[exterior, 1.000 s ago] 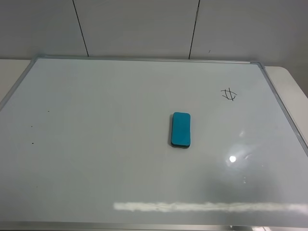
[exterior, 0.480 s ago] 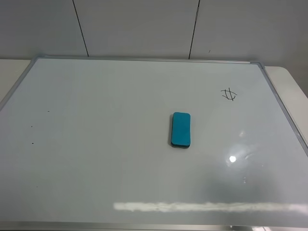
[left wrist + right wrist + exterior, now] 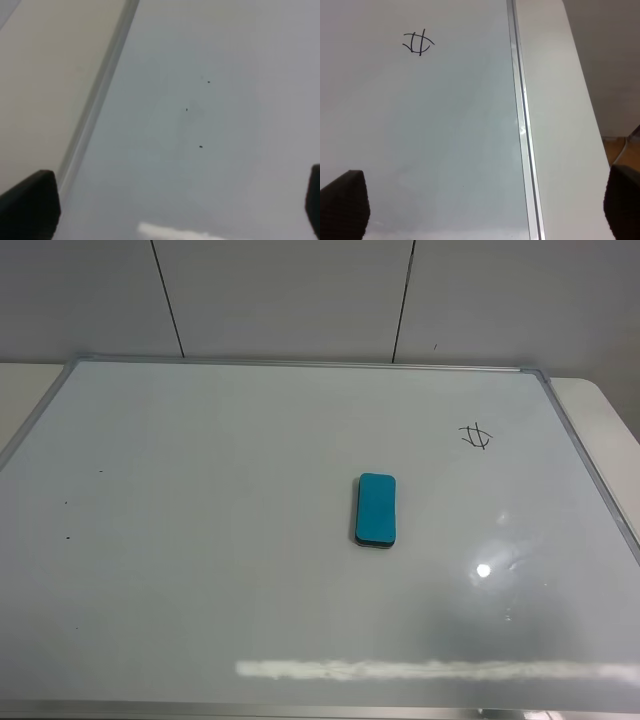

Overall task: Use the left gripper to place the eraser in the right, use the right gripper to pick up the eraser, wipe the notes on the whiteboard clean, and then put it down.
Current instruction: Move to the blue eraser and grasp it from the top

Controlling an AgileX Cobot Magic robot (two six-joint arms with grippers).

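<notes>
A teal eraser (image 3: 376, 508) lies flat on the whiteboard (image 3: 200, 540), a little right of the middle. A small black scribbled note (image 3: 476, 436) is on the board's far right part; it also shows in the right wrist view (image 3: 418, 43). Neither gripper shows in the exterior high view. In the left wrist view my left gripper (image 3: 172, 210) is open and empty over the board's left part, near its frame (image 3: 95, 105). In the right wrist view my right gripper (image 3: 482, 207) is open and empty over the board's right part. The eraser shows in neither wrist view.
The board lies on a beige table (image 3: 555, 100) and has an aluminium frame (image 3: 520, 100). A few tiny black dots (image 3: 200, 146) mark the board's left part. A strip of glare (image 3: 430, 670) runs along the near edge. A panelled wall (image 3: 300, 300) stands behind.
</notes>
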